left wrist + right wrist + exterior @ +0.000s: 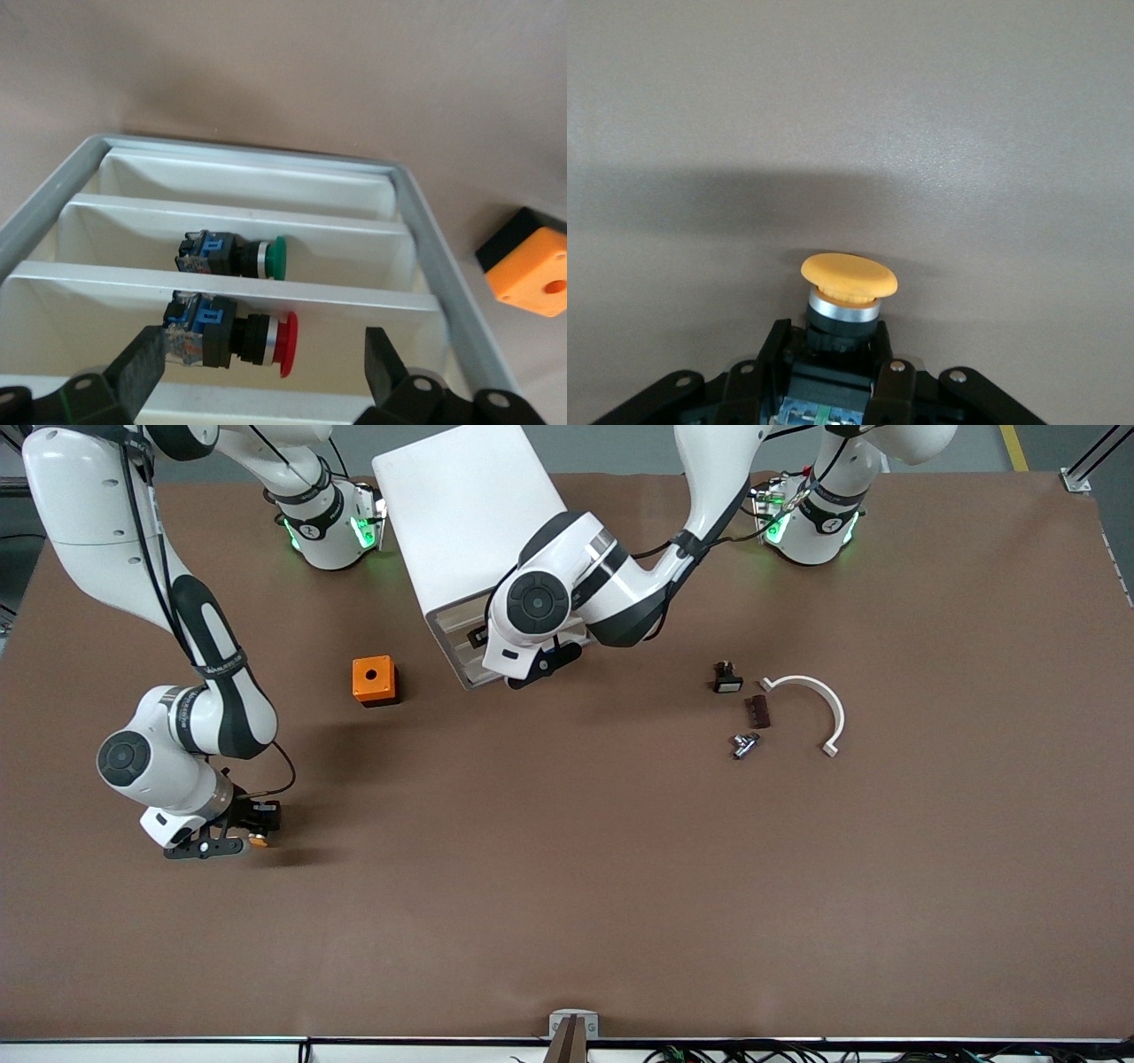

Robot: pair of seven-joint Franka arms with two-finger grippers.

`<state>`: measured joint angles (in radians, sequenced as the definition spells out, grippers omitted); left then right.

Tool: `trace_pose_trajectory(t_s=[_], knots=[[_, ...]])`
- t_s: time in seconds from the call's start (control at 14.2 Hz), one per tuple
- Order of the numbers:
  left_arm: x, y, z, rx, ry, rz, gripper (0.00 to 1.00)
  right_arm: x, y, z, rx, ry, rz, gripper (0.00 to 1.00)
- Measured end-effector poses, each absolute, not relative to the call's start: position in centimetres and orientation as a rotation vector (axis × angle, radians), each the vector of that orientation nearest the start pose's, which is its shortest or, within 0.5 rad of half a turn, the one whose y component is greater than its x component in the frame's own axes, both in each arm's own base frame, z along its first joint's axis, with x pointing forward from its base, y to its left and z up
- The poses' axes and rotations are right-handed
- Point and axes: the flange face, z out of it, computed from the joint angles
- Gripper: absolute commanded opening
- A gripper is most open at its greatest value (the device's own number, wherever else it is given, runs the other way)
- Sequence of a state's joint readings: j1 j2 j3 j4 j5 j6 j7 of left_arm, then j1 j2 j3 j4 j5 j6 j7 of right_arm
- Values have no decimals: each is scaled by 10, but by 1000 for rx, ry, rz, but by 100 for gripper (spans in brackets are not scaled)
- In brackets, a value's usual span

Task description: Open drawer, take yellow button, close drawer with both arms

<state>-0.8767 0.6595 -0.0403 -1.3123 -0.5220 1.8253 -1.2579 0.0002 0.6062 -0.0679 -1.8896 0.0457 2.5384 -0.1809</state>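
At lower left of the front view, the right gripper point(251, 834) pinches the small orange-capped push button point(848, 288) just above the brown surface point(567, 886); at upper centre, the left gripper point(266, 376), fingers spread, hangs over the open white plastic drawer point(266, 190).

Orange cube point(374, 679), black part point(727, 678), brown block point(758, 711), metal fitting point(745, 745), white curved bracket point(811, 705) on brown table point(567, 886).

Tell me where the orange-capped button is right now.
The button is clamped in the right tool, low over the table toward the right arm's end; the orange cube is the nearest thing on the table to it.
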Motion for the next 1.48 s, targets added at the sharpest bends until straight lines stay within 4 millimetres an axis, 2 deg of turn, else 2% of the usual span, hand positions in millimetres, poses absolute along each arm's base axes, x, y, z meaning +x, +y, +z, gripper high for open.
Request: trace_pose_trajectory(t_s=[0.07,0.21,0.42,0.49,0.71,0.85,0.99,1.2,1.48], knots=[[422,-585,361,-3052,-836,839,99,636,-42,186,-3155,-137,-68,99],[454,-560,388,-3085,-920,813,99,638,-43,189,-3155,-130,-75,100],[502,-507,431,-3134,-993,723,99,643,-42,195,-3151,-130,-36,100],[511,-489,450,-3150,-978,699,99,645,-42,199,-3148,-131,-8,100],[529,-424,523,-3211,-909,638,99,655,-42,220,-3137,-131,83,100],[534,-368,570,-3237,-822,565,99,659,-41,250,-3126,-96,150,100],[533,-317,601,-3235,-701,504,99,661,-38,293,-3114,-47,230,100],[536,-247,624,-3216,-511,446,99,662,-33,354,-3106,10,275,100],[547,-149,641,-3222,-346,411,99,652,-35,410,-3111,22,255,100]])
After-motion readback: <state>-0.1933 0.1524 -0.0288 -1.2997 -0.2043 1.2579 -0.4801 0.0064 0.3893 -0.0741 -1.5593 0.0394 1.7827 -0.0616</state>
